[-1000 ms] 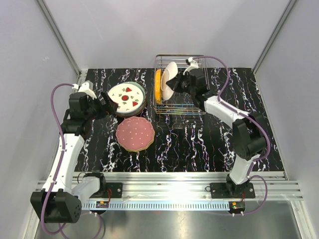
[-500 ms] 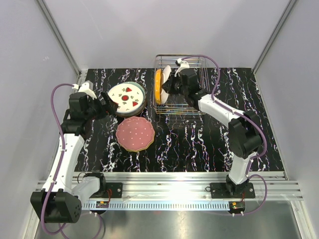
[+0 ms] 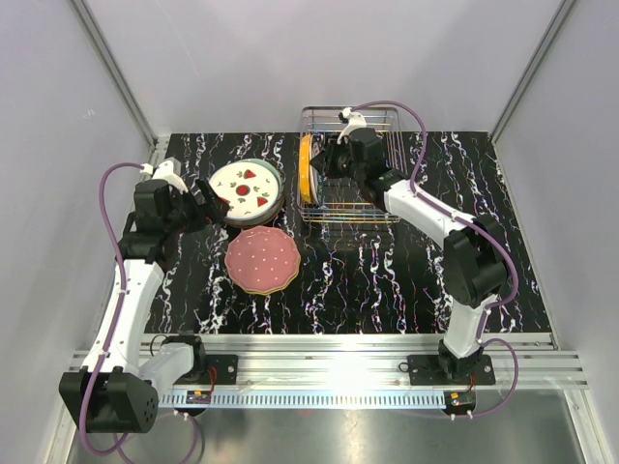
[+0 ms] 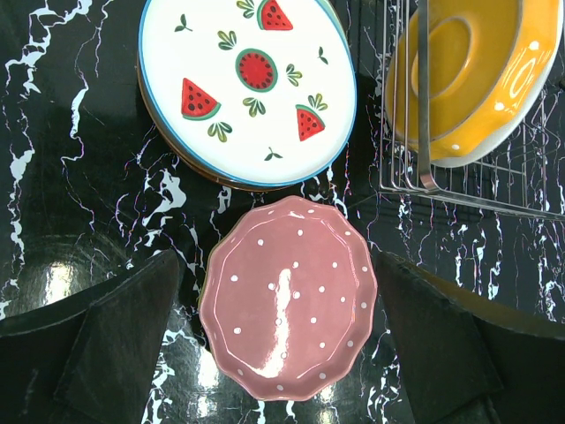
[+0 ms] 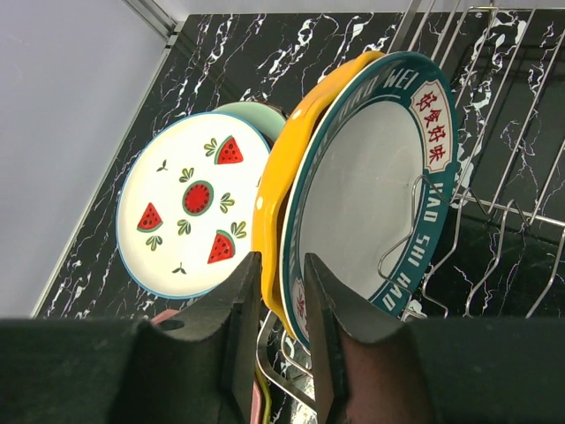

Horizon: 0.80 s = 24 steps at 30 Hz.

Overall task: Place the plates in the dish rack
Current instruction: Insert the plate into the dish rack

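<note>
The wire dish rack stands at the back middle, also in the right wrist view. An orange plate stands upright in its left end. My right gripper is inside the rack, opening around the rim of a dark teal-rimmed plate that stands upright against the orange plate. A white plate with red watermelon motifs tops a stack left of the rack. A pink dotted plate lies in front of it. My left gripper is open and empty above the pink plate.
The stack under the watermelon plate shows only its edges. The rack's wire and the orange plate show at the left wrist view's upper right. White walls close in the black marbled table.
My right gripper has moved slightly left in the rack with the teal-rimmed plate, which now stands upright beside the orange plate. The left arm has not moved.
</note>
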### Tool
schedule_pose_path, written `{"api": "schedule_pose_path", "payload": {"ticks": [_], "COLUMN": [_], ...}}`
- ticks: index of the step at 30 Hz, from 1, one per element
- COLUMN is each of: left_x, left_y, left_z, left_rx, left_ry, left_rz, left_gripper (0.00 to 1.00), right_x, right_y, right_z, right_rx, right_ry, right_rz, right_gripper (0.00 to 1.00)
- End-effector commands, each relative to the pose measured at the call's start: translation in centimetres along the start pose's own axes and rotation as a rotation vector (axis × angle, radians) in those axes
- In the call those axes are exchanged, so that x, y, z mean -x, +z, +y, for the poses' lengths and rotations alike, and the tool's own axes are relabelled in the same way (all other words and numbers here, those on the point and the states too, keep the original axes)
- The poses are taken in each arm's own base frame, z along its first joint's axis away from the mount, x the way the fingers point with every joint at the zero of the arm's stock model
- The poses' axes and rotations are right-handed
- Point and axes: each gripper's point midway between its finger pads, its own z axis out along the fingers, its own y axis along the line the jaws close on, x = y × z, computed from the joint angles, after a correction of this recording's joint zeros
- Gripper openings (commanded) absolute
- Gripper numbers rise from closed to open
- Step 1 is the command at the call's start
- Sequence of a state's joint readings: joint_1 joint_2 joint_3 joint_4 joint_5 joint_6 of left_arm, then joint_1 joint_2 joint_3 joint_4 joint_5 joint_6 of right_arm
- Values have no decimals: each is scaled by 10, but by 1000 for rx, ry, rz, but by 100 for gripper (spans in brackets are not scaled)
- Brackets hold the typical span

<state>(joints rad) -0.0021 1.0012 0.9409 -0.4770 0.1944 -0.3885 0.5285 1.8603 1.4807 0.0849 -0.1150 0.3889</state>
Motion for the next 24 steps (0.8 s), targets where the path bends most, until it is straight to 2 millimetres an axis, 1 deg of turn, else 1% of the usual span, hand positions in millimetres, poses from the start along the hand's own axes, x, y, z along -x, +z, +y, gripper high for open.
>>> {"api": "schedule_pose_path", "payload": {"ticks": [1,3,4,8,9,10,11,12,13,14,15,16,17,18,20,21,22,23,24], "left_x": [10,11,10,9,8,8,7,7,7,5,5,5,3,3,2,4,3,5,8], "left_y": [-4,-5,-4,-3,-2,-1,-1,0,1,2,2,4,4,5,6,6,5,4,3], "left_z": [-6,-6,-6,-5,-5,-4,-4,-3,-3,-1,0,0,1,4,8,12,15,16,22], "left_rx": [-26,-26,-25,-23,-22,-21,-19,-17,-13,-10,-4,-1,4,17,41,63,81,92,128], "left_ry": [20,22,20,17,18,16,15,13,13,11,10,11,7,7,1,1,3,2,4], "left_rz": [-45,-48,-46,-41,-39,-36,-34,-31,-29,-24,-22,-18,-12,-11,-1,-7,-3,-10,-23], "left_gripper": [97,97,97,97,97,97,97,97,97,97,97,97,97,97,97,97,97,97,97], "right_x": [42,42,47,58,62,64,58,65,65,52,54,48,39,23,4,-17,-28,-40,-55], "right_y": [-13,-16,-22,-40,-50,-55,-59,-70,-76,-80,-91,-96,-100,-108,-115,-121,-124,-126,-126], "right_z": [27,27,31,36,38,38,35,40,43,46,55,60,65,76,85,96,102,107,109], "right_rx": [57,58,67,66,66,64,56,68,79,112,144,161,182,214,235,264,282,302,312], "right_ry": [-36,-37,-38,-58,-60,-64,-67,-72,-76,-98,-128,-153,-205,-240,-320,-351,-375,-405,-409], "right_rz": [-99,-97,-108,-139,-149,-155,-144,-165,-167,-140,-147,-138,-124,-102,-78,-49,-32,-10,23], "right_gripper": [33,33,33,36,38,38,39,41,43,44,47,50,50,51,50,50,49,44,42]}}
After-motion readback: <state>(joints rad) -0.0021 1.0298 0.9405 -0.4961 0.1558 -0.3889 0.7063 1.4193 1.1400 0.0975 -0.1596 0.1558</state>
